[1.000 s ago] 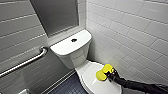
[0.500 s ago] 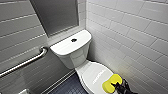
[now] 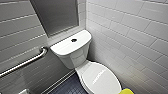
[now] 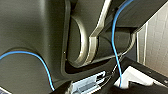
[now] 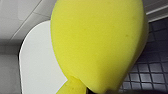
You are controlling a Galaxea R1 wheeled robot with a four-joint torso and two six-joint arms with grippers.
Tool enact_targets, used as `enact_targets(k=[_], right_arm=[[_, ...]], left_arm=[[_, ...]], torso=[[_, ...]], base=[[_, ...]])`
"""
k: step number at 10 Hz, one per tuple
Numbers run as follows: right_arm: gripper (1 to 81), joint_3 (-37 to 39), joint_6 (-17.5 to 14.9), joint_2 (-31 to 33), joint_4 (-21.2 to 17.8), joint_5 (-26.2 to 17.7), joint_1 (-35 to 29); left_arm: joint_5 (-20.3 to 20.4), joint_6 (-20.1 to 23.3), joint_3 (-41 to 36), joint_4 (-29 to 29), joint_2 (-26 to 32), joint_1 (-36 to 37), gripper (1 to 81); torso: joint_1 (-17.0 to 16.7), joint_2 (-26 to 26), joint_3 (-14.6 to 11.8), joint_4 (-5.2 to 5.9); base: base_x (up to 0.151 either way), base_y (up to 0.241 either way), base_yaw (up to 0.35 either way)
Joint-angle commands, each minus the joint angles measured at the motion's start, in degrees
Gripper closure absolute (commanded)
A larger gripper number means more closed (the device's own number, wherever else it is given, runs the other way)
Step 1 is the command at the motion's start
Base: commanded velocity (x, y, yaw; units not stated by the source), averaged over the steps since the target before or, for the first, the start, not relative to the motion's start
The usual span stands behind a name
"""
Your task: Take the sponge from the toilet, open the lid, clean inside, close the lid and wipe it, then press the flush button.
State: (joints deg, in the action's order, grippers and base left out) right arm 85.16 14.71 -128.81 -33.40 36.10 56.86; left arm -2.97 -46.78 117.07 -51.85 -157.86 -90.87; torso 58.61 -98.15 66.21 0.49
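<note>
The white toilet [image 3: 72,53] stands against the tiled wall, and its oval lid [image 3: 101,78] lies shut over the bowl. The small dark flush button [image 3: 73,40] sits in the middle of the flat tank top. The yellow sponge [image 3: 127,91] peeks in at the bottom edge of the head view, just beside the lid's near right end. In the right wrist view the sponge [image 5: 97,42] shows very large, held in my shut right gripper, with the white lid [image 5: 37,62] behind it. Whether the sponge touches the lid I cannot tell.
A metal grab bar [image 3: 22,65] runs along the left wall. White tiled wall [image 3: 132,37] stands close on the toilet's right. Dark small-tiled floor [image 3: 67,87] lies left of the bowl. A grey panel [image 3: 57,15] hangs above the tank.
The sponge and my right arm have moved right and down, off the lid's front toward the bottom edge of the head view. The toilet has not moved.
</note>
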Motion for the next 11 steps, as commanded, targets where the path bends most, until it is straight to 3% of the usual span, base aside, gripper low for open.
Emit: enact_targets(k=[1, 3, 5, 8, 10, 11], right_arm=[[81.1, -8.69, -0.04, 7.12, 8.95, 0.38, 5.59], [81.1, -15.3, -0.48, 10.03, 11.08, 0.11, 5.43], [81.1, -19.95, -8.09, 9.86, 9.43, -0.67, 2.27], [81.1, -21.11, -21.28, 6.35, -3.04, -8.91, -8.81], [81.1, -17.52, -25.86, 3.11, -9.56, -14.54, -17.32], [81.1, -14.07, -26.67, 0.45, -11.6, -17.55, -20.57]], left_arm=[[-2.91, 0.19, -1.75, -1.4, -0.27, -1.82, 1.0], [-2.91, 0.11, -1.75, -2.29, -0.54, -1.73, 1.0], [-2.91, 0.19, -1.66, -2.38, -0.62, -1.73, 1.0], [-2.91, 0.19, -1.32, -3.09, -1.15, -1.64, 1.0], [-2.91, 0.11, -1.31, -3.09, -1.15, -1.38, 1.0], [-2.91, 0.11, -1.31, -3.09, -1.15, -1.29, 1.0]], torso=[[0.0, 0.0, 0.0, 0.0], [0.0, 0.0, 0.0, 0.0], [0.0, 0.0, -0.02, 0.0], [0.0, 0.0, -0.02, 0.0], [0.0, 0.0, -0.02, 0.0], [0.0, 0.0, -0.02, 0.0]], base=[[0.0, 0.0, 0.0], [0.0, 0.0, 0.0], [0.0, 0.0, 0.0], [0.0, 0.0, 0.0], [0.0, 0.0, 0.0], [0.0, 0.0, 0.0]])
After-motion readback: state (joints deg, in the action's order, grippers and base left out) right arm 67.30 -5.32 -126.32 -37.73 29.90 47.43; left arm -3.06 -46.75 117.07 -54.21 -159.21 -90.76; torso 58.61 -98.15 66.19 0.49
